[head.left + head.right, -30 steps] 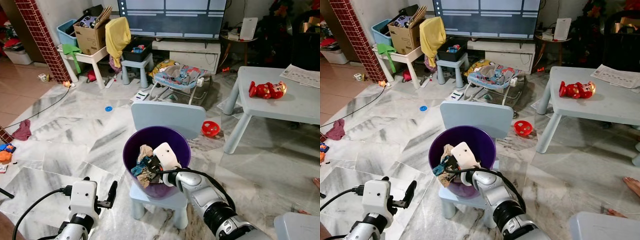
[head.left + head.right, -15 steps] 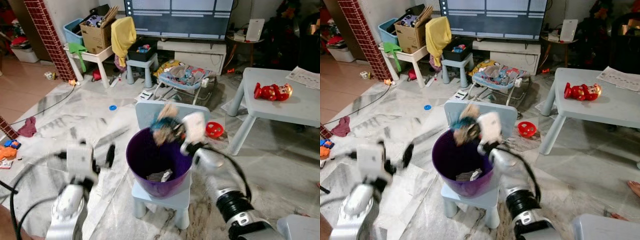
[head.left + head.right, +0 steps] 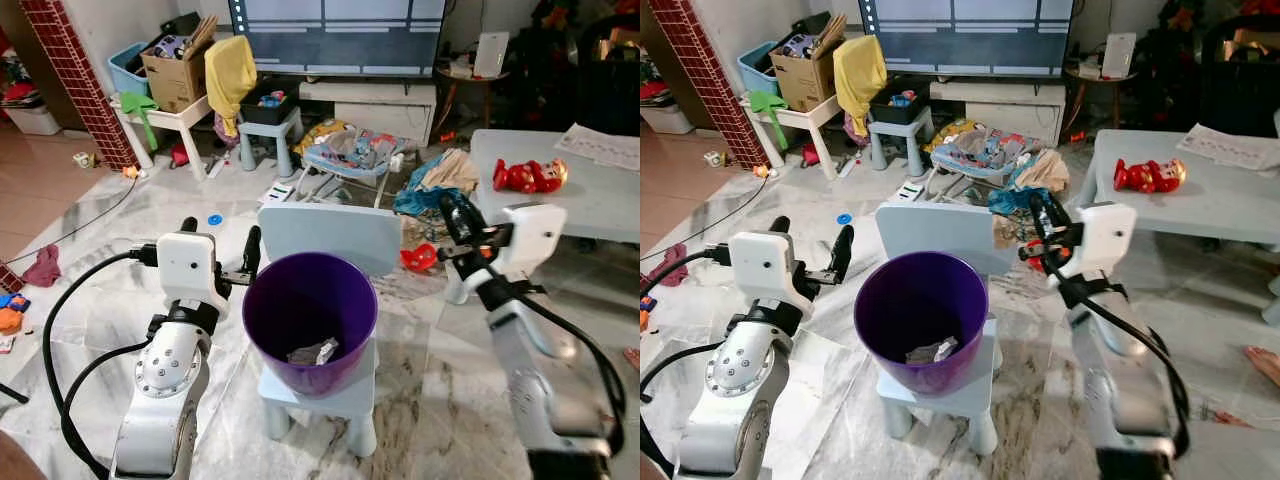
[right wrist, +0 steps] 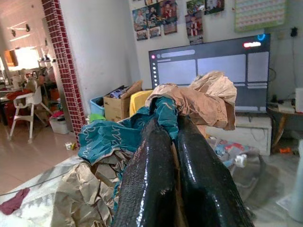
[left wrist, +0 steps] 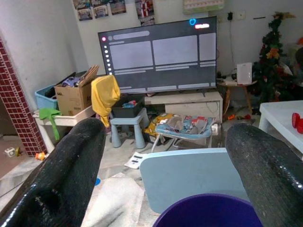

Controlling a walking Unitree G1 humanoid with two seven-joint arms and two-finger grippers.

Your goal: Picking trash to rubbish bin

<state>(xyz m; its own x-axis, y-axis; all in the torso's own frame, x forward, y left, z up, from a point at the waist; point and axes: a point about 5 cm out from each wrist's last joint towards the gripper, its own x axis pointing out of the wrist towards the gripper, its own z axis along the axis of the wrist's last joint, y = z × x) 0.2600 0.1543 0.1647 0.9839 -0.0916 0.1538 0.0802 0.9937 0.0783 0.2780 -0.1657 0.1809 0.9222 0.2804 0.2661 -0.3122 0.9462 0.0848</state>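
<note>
One wad of paper trash (image 3: 432, 178) sits pinched in the closed right claw (image 3: 452, 215), up and right of the purple bin (image 3: 310, 318); the left claw (image 3: 218, 255), spread empty, flanks its rim.

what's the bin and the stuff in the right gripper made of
The bin looks like smooth purple plastic with a faint sheen and a moulded rim. The wad held in the right gripper looks like crumpled brown paper, creased and matte, mixed with teal printed wrapping, possibly paper or thin film.
</note>
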